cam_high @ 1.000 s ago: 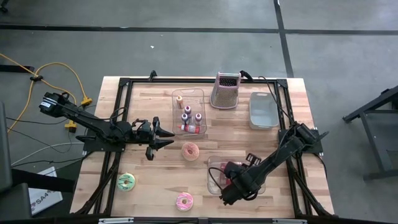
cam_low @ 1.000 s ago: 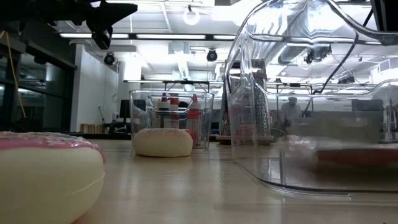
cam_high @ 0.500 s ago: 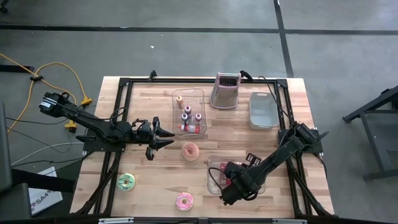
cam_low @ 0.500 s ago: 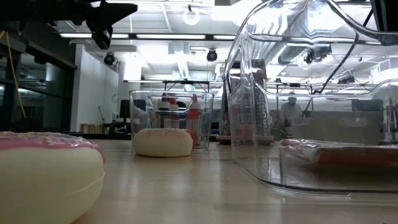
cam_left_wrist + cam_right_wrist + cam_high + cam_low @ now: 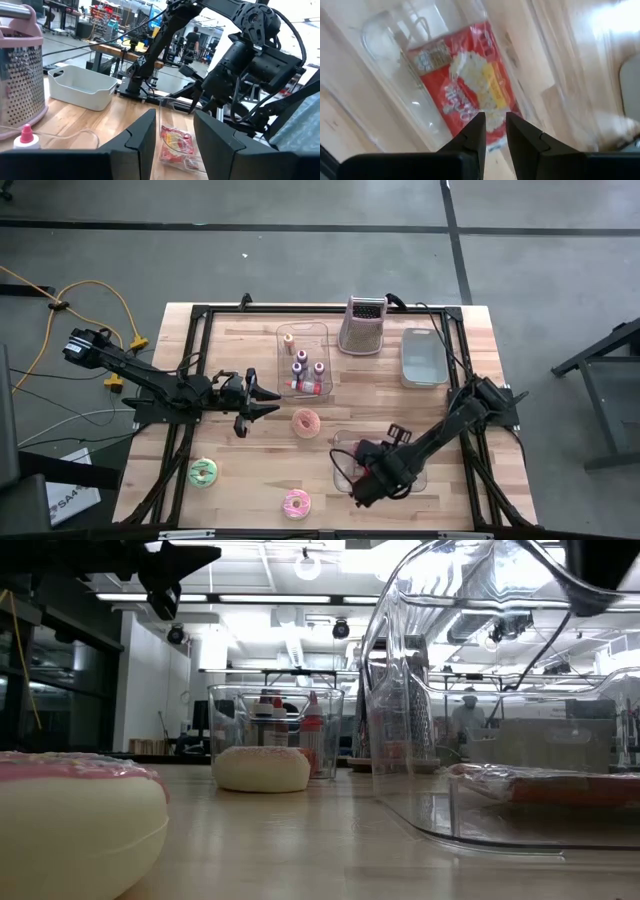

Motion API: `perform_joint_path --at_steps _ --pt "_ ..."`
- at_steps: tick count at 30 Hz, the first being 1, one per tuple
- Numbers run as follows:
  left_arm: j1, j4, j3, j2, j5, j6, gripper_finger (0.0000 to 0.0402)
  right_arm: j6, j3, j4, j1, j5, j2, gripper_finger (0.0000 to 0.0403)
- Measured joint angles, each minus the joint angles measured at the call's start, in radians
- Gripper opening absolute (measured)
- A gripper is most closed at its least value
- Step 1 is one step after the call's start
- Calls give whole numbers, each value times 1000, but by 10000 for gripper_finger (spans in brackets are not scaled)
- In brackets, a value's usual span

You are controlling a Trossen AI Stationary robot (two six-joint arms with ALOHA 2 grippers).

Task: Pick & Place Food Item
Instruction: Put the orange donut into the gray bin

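Note:
The food item is a red and white packet (image 5: 470, 95) lying flat on the floor of a clear plastic bin (image 5: 340, 444) at the table's near right. It also shows in the left wrist view as the packet (image 5: 176, 145), and low inside the bin (image 5: 400, 740) as the packet (image 5: 545, 785). My right gripper (image 5: 494, 120) hangs above it, pointing steeply down, its fingers a narrow gap apart with nothing between them; from above it is the gripper (image 5: 362, 485). My left gripper (image 5: 272, 401) waits open and roughly level over the table's left half, empty (image 5: 175, 115).
A sprinkled donut (image 5: 306, 422) lies mid-table, a green one (image 5: 203, 471) and a pink one (image 5: 296, 503) near the front edge. A clear bin of small bottles (image 5: 303, 360), a pink grater (image 5: 364, 325) and a white tub (image 5: 424, 357) stand at the back.
The packet, blurred in the low view a second ago, now lies still on the bin's floor. My right gripper has tipped and rolled a little above the bin; its dark body now shows at the top right of the low view. Its finger gap is unchanged.

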Motion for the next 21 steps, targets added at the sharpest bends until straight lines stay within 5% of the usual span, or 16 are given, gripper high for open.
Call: perform_joint_path --at_steps 21 --pt "-68 -103 1 0 42 -45 129 -393 16 208 -227 -20 -134 64"
